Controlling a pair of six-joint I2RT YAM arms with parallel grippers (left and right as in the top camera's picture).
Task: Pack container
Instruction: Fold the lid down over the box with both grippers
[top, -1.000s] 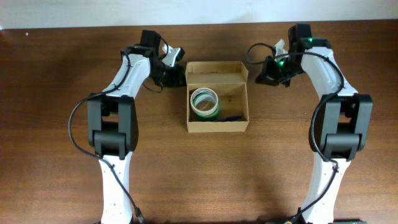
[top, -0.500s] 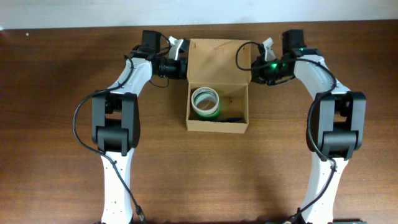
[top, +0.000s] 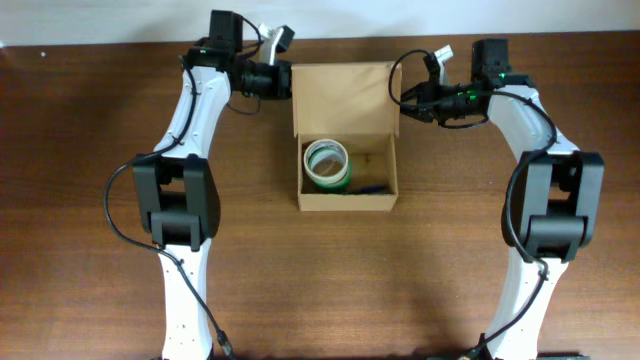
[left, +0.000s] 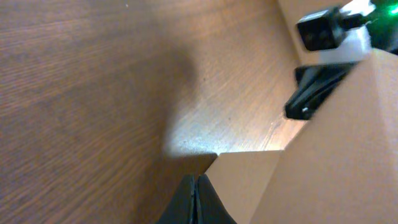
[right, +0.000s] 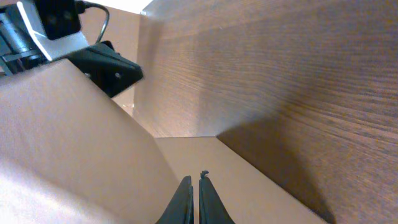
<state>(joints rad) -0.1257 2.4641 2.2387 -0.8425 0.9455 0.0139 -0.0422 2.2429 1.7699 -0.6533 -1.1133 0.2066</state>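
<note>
The container (top: 347, 204) is a tan cardboard box at the table's middle. Its hinged lid (top: 340, 95) is lifted and stands up at the back. Inside lie a green tape roll (top: 327, 163) and a small dark object (top: 372, 188). My left gripper (top: 286, 80) is shut, its tips against the lid's upper left edge. My right gripper (top: 402, 97) is shut at the lid's upper right edge. In the left wrist view my shut fingers (left: 195, 186) touch a corner of the cardboard (left: 348, 143). In the right wrist view my shut fingers (right: 193, 186) lie over the cardboard (right: 74, 137).
The brown wooden table (top: 90, 200) ends at a white wall strip along the back (top: 100, 20). Both arms reach over the back of the table, to either side of the box. The opposite arm's gripper shows in each wrist view (left: 311, 93) (right: 106, 65).
The lid has swung up from lying folded back to standing tall. Both grippers have moved back and up along its side edges.
</note>
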